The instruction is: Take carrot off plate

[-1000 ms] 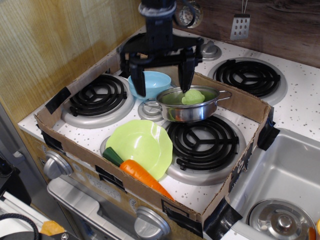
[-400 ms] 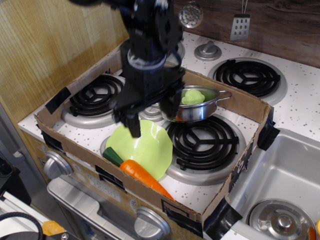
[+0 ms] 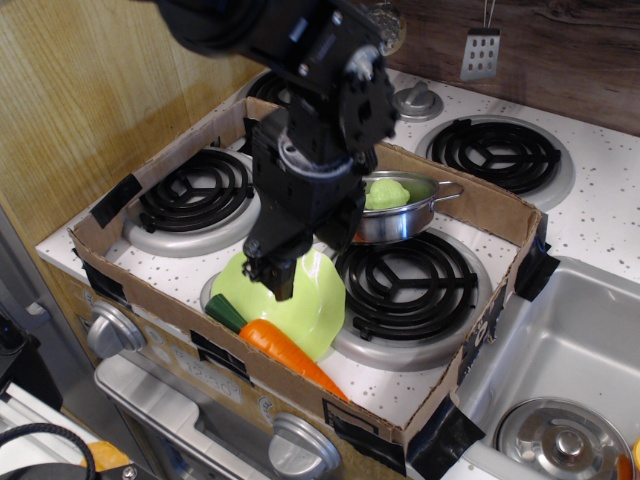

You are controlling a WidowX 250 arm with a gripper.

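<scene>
The orange carrot (image 3: 288,349) with its dark green top lies across the front edge of the lime-green plate (image 3: 313,308). Its tip runs down behind the cardboard wall. My gripper (image 3: 308,255) hangs open and empty just above the back left part of the plate. One dark finger (image 3: 279,272) reaches down over the plate's left side, a short way behind the carrot. The other finger is mostly hidden by the arm. The arm covers the back of the plate.
A steel pot (image 3: 400,217) holding a pale green toy vegetable (image 3: 385,194) stands right behind the gripper. A low cardboard box wall (image 3: 250,370) rings the stove's front burners. A sink (image 3: 560,370) with a lid lies at the right.
The gripper has come from above the pot and bowl at the back, forward and down to just over the plate. The carrot and plate have not moved.
</scene>
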